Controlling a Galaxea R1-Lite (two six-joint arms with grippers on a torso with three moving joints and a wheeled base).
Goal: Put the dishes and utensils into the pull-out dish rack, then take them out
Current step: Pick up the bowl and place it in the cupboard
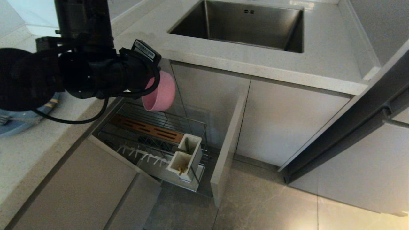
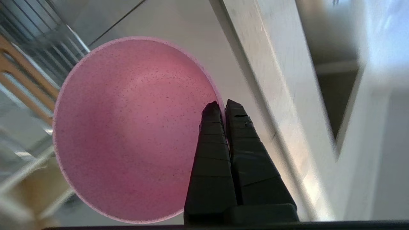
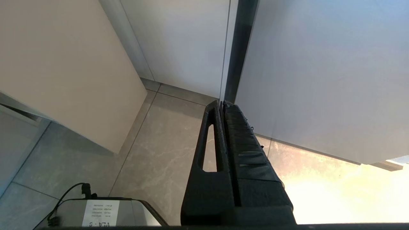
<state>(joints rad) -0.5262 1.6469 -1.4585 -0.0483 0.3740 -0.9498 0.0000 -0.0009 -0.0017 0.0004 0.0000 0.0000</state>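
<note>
Gripping the rim of the round pink plastic bowl (image 1: 161,92), the left gripper (image 2: 225,107) has its black fingers (image 2: 211,134) clenched on the edge, one inside the bowl and one outside. In the head view the bowl hangs tilted on its side, in the air above the pulled-out chrome wire dish rack (image 1: 150,140) and just below the edge of the pale stone counter (image 1: 255,68).

Inside the rack, a brown slotted wooden strip (image 1: 147,128) runs along the far part, a row of white prongs (image 1: 140,156) stands nearer the front, and a white two-compartment utensil box (image 1: 185,156) sits at the right end. Something thin and light-coloured shows in the nearer compartment; what it is cannot be made out. A beige panel front (image 1: 228,150) closes the rack's outer end.

On the counter at the robot's far left lies a shallow round blue plate (image 1: 16,123), partly hidden by the arm, with a silver metal fork (image 1: 4,119) at its rim. A steel sink (image 1: 243,25) is set into the counter farther back.

The right gripper (image 3: 221,103) hangs over the grey tiled floor (image 3: 166,150), fingers pressed together on nothing.
</note>
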